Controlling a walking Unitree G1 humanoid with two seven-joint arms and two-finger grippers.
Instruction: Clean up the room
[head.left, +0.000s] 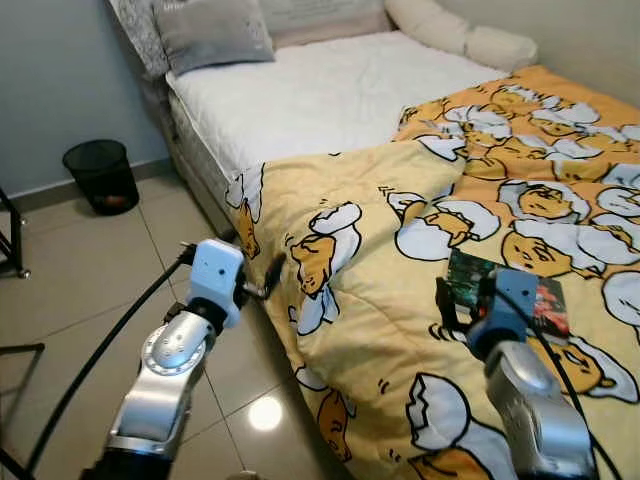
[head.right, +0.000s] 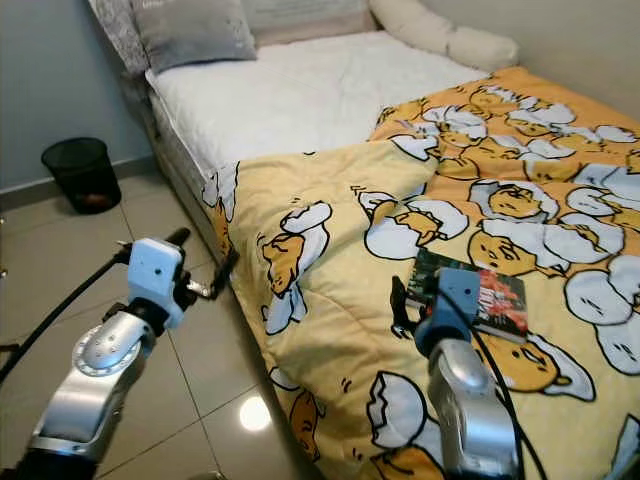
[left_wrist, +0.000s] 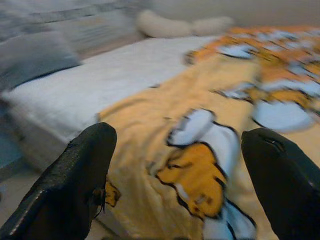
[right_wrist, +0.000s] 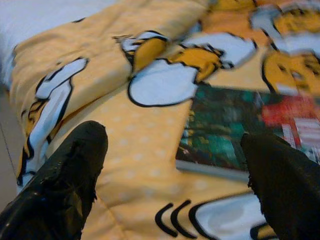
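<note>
The bed (head.left: 330, 95) takes up most of the view, with the yellow cartoon blanket (head.left: 400, 330) only covering the lower half and its folded edge sagging off the side, so it probably still needs straightening. A book (head.right: 470, 290) lies flat on the blanket at about 4 o'clock, likely the thing to tidy. The right claw (head.right: 410, 300) hovers just beside the book, spread wide and empty, looks lined up for a grab. The left claw (head.left: 268, 280), also wide open and empty, hangs over the floor at 8 o'clock. A black bin (head.left: 102, 175) sits at 10 o'clock.
</note>
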